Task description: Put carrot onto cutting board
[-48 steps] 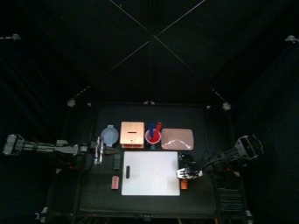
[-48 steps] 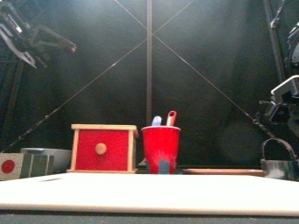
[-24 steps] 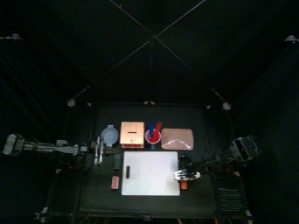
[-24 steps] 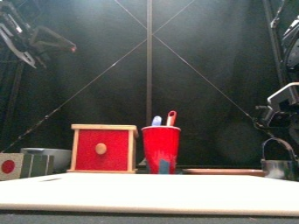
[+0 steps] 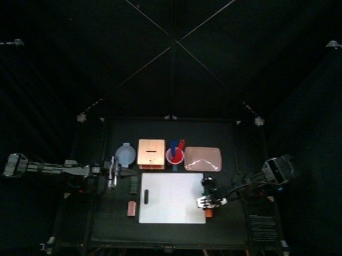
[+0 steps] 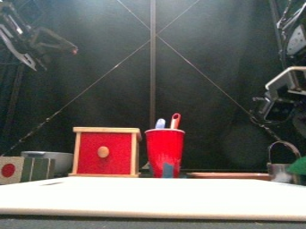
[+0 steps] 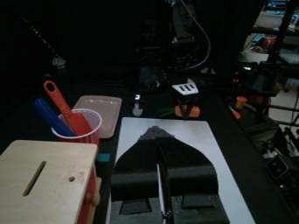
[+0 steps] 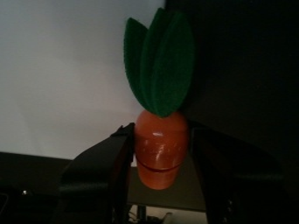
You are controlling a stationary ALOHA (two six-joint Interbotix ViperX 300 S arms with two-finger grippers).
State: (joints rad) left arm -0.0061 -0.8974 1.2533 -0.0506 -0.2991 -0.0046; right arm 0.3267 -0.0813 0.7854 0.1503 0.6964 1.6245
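Note:
The carrot (image 8: 163, 149) is bright orange with green leaves and is held just above the black table at the right edge of the white cutting board (image 5: 174, 197). My right gripper (image 5: 210, 201) is low over it, closed on the carrot's body. The board also shows in the right wrist view (image 8: 59, 70) and in the front view (image 6: 143, 199). My left gripper (image 7: 163, 179) is shut and empty and is held high above the table near the board's left far corner (image 5: 114, 172).
Behind the board stand a wooden box with a red front (image 6: 106, 152), a red cup holding utensils (image 6: 165, 152) and a pinkish-tan square (image 5: 203, 158). A grey bowl (image 5: 124, 154) sits far left. A brownish-orange stick (image 5: 131, 207) lies left of the board.
My right gripper has moved only slightly and has closed on the carrot. The left arm has not moved.

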